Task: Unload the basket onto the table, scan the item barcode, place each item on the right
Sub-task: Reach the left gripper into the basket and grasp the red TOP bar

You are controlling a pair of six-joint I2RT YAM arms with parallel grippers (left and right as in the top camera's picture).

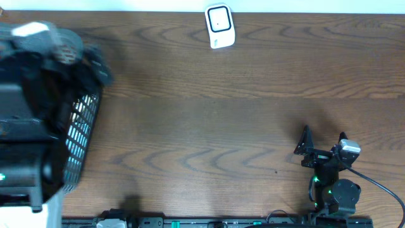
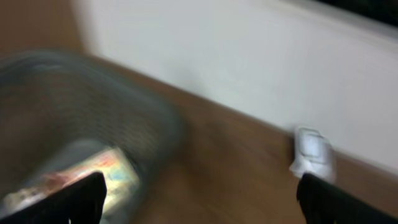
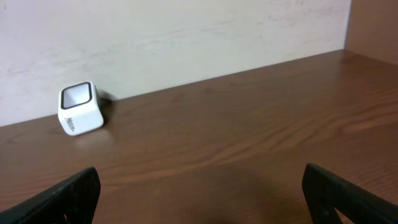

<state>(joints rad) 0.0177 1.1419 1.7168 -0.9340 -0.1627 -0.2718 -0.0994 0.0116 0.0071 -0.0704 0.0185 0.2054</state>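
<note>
1. Brown wood-grain table [image 1: 209,114], backed by a plain white wall [image 3: 186,31] along its far edge.
2. Left arm [image 1: 25,95], a large, blurred dark mass at the left edge of the overhead view, hanging over the basket.
3. Dark mesh basket [image 1: 82,133], at the table's left side, partly hidden beneath the left arm.
4. Right arm [image 1: 335,190], at the near right corner of the table, well apart from the basket.
5. Left gripper [image 2: 202,193], jaws spread wide with nothing between them, above the basket's rim.
6. Right gripper [image 1: 324,136], jaws likewise spread wide and empty, facing the far wall over bare wood.
7. Packet [image 2: 81,177], a blurred, shiny, multicoloured item lying inside the basket; no barcode can be made out.
8. White barcode scanner [image 1: 219,26], with a dark-framed window, standing at the far edge of the table near the wall, well apart from both grippers.
</note>
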